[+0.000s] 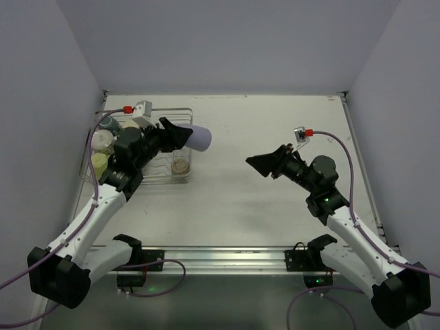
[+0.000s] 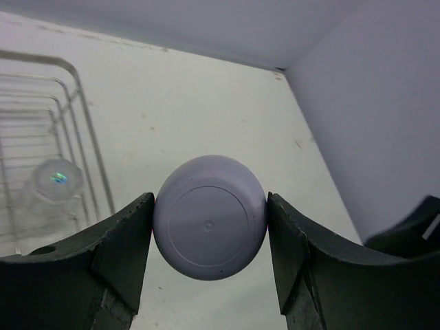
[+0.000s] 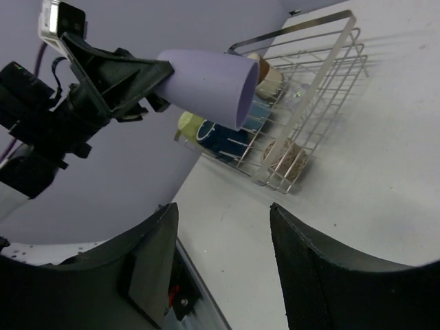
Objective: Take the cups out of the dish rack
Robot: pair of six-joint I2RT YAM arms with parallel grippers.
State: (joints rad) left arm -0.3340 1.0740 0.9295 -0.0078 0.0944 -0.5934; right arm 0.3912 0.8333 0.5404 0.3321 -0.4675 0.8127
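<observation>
My left gripper (image 1: 180,135) is shut on a lavender cup (image 1: 200,137) and holds it on its side in the air, just past the right edge of the dish rack (image 1: 187,110). In the left wrist view the cup's base (image 2: 210,218) faces the camera, squeezed between both fingers (image 2: 130,234). The right wrist view shows the cup (image 3: 206,81) with its mouth pointing away from the left gripper (image 3: 120,72). My right gripper (image 1: 256,163) is open and empty over the table's middle, facing the cup. Several cups stay in the rack: pale yellow (image 1: 100,163), cream (image 1: 103,140), tan (image 1: 180,166).
The wire rack (image 3: 295,31) stands at the table's far left, with navy (image 3: 223,137) and light blue (image 3: 260,113) cups inside. Walls close in the table at the back and both sides. A metal rail (image 1: 227,258) runs along the near edge.
</observation>
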